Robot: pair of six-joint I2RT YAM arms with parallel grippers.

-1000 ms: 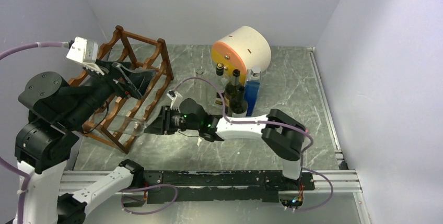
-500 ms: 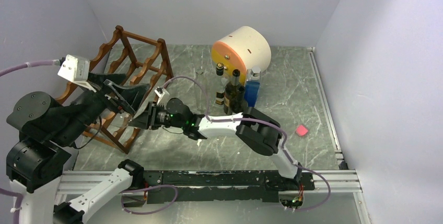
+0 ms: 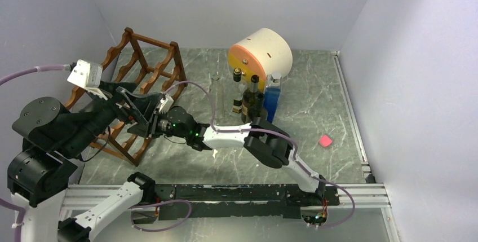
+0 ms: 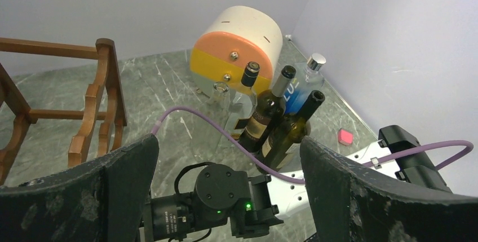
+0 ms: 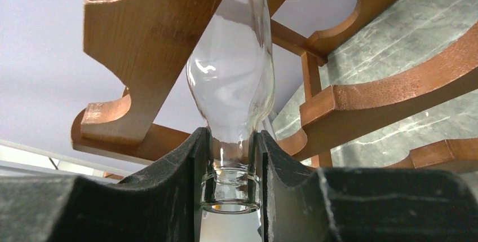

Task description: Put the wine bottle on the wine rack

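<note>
The wine rack is a reddish-brown open frame with scalloped rails at the far left; it also shows in the left wrist view and close up in the right wrist view. My right gripper is shut on the neck of a clear glass wine bottle. The bottle's body reaches in between the rack's scalloped rails. In the top view the right gripper is at the rack's near end, and the bottle is mostly hidden there. My left gripper is open and empty, hovering well above the right wrist.
Several upright bottles, one of them blue, stand mid-table in front of a cream and orange cylinder. A small pink object lies to the right. A purple cable arcs over the right arm.
My right arm has stretched left, carrying the bottle further into the rack. My left arm has shifted a little beside the rack. The pink object has come into view.
</note>
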